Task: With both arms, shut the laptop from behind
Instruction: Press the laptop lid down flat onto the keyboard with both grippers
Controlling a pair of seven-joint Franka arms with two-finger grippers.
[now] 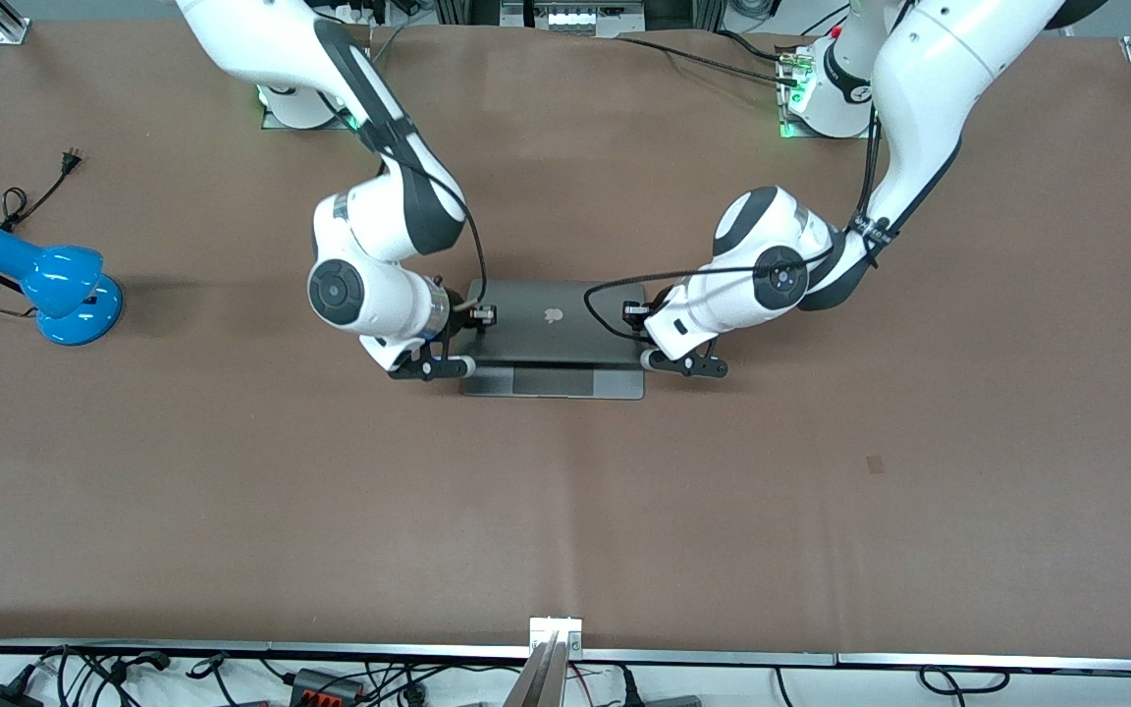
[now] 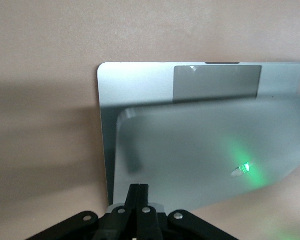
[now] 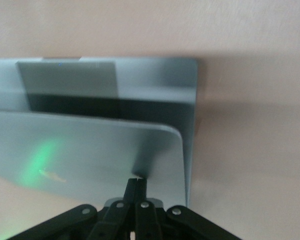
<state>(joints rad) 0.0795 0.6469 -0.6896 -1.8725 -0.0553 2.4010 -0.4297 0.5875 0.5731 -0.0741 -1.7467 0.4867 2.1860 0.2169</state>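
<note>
**Lid partway down, pressed from its back**

The laptop lies mid-counter, its lid tilted over the keyboard. It looks stiff, smooth and slippery, its hinge and screen fragile: push flat near the outer corners. The left pincer and the right pincer, both closed and empty, touch the lid's back.

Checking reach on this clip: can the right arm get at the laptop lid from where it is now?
Probably yes. The right gripper, fingers shut, already sits against the back of the laptop lid, which is partly lowered over the keyboard. Nothing stands between them; the left gripper is at the lid's other end.
</note>
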